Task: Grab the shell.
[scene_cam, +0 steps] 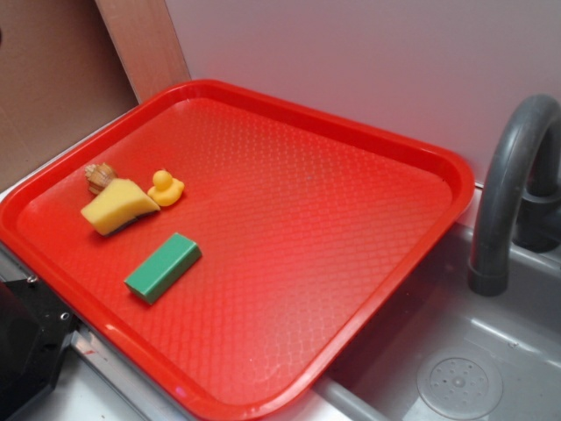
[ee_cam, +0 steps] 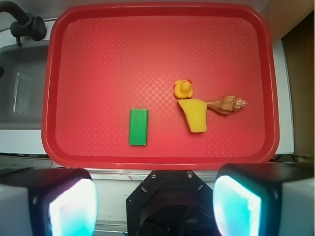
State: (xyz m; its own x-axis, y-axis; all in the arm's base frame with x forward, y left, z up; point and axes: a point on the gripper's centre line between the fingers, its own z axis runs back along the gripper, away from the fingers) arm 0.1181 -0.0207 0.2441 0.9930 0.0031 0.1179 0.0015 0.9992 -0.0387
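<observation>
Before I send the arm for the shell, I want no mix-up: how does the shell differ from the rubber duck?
The shell is brown-and-tan and ridged; the rubber duck is plain yellow and smooth. The shell is long and pointed; the duck is rounded. Both are small, lie on the red tray and touch the yellow sponge.

a pale, plain wall (scene_cam: 351,61) rises behind the work area, lit evenly with a faint pinkish cast near its base. at the upper left a brown board (scene_cam: 53,79) leans beside a lighter wooden strip (scene_cam: 145,44). to the right sits a grey sink (scene_cam: 491,351) with a round perforated drain (scene_cam: 458,383) and a curved dark grey faucet (scene_cam: 513,175). a white counter edge (ee_cam: 147,174) runs along the near side in the wrist view.
</observation>
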